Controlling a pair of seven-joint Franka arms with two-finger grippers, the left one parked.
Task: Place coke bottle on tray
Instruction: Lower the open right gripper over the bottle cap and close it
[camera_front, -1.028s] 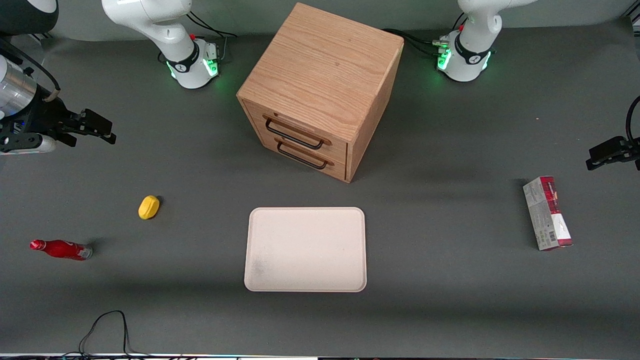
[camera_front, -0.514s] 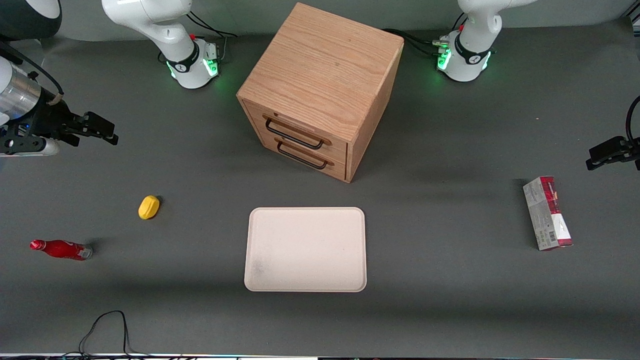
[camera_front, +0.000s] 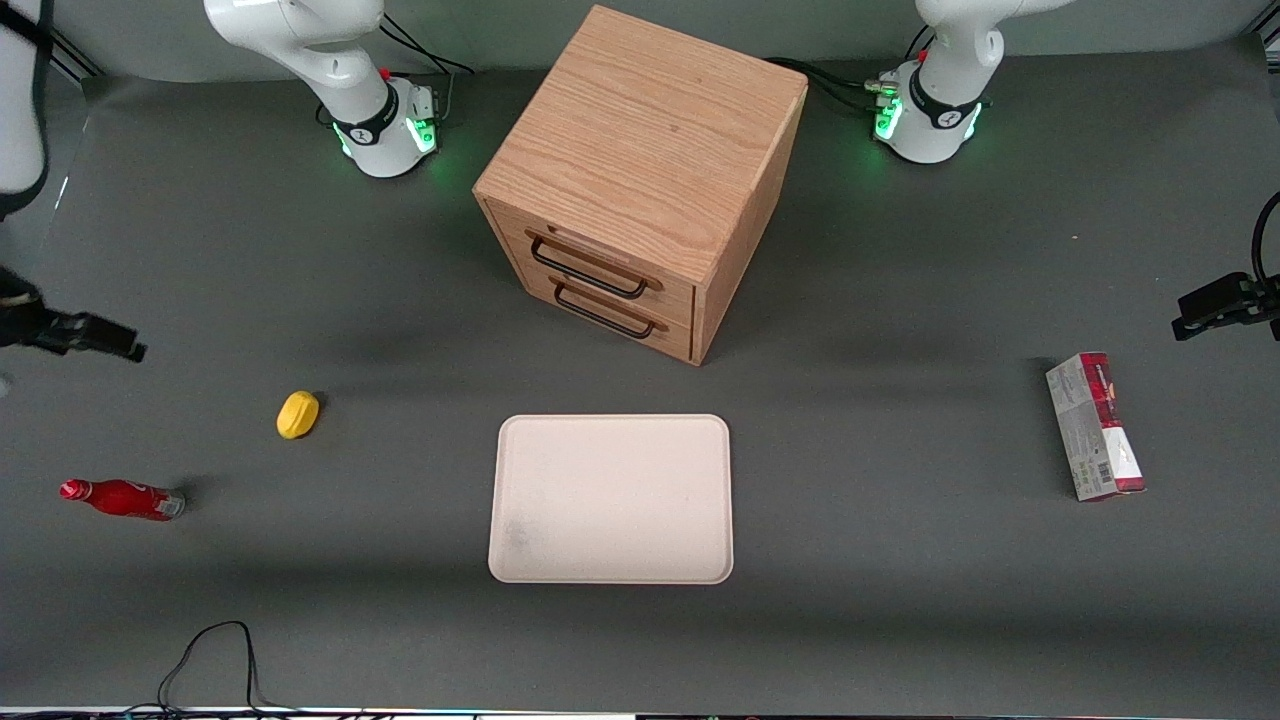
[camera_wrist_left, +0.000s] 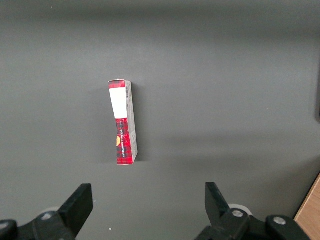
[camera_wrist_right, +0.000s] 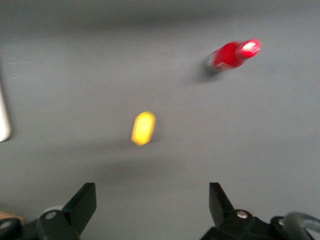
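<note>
The coke bottle (camera_front: 122, 498) lies on its side on the grey table toward the working arm's end, its red cap pointing at the table's edge; it also shows in the right wrist view (camera_wrist_right: 232, 53). The cream tray (camera_front: 611, 498) lies flat in front of the wooden cabinet, with nothing on it; a sliver of its rim (camera_wrist_right: 3, 120) reaches the right wrist view. My gripper (camera_front: 118, 346) (camera_wrist_right: 152, 190) hangs above the table, farther from the front camera than the bottle and well apart from it. It is open and holds nothing.
A yellow lump (camera_front: 298, 414) (camera_wrist_right: 143, 128) sits between bottle and tray, a little farther from the front camera. A wooden drawer cabinet (camera_front: 640, 180) stands mid-table. A red-and-grey carton (camera_front: 1094, 425) (camera_wrist_left: 123, 122) lies toward the parked arm's end. A black cable (camera_front: 215, 650) loops near the front edge.
My gripper has dropped toward the front camera and slid outward toward the table's end, closer to the bottle. Bottle, lump and tray have not moved.
</note>
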